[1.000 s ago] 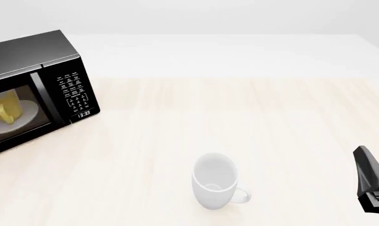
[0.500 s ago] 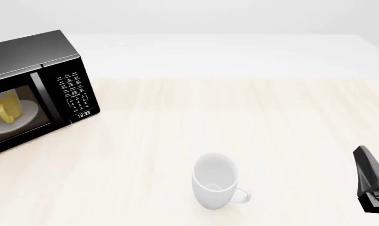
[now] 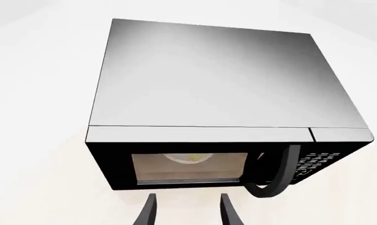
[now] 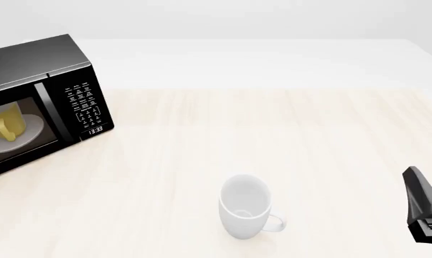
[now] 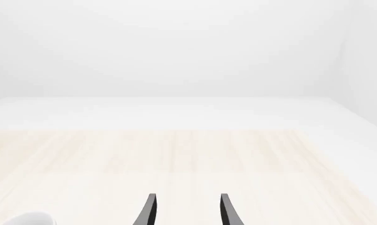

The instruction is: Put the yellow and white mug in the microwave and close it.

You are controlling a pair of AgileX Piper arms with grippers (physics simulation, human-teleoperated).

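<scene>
Yellow and white mug dim behind microwave glass

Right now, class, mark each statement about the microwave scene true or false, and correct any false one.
1. The yellow and white mug sits inside the microwave. True.
2. The white mug lies on its side. False: it stands upright on the table.
3. The left gripper holds the yellow mug. False: its fingers are apart with nothing between them, in front of the microwave.
4. The right gripper is open and holds nothing. True.
5. The microwave's clock display is lit. True.
</scene>
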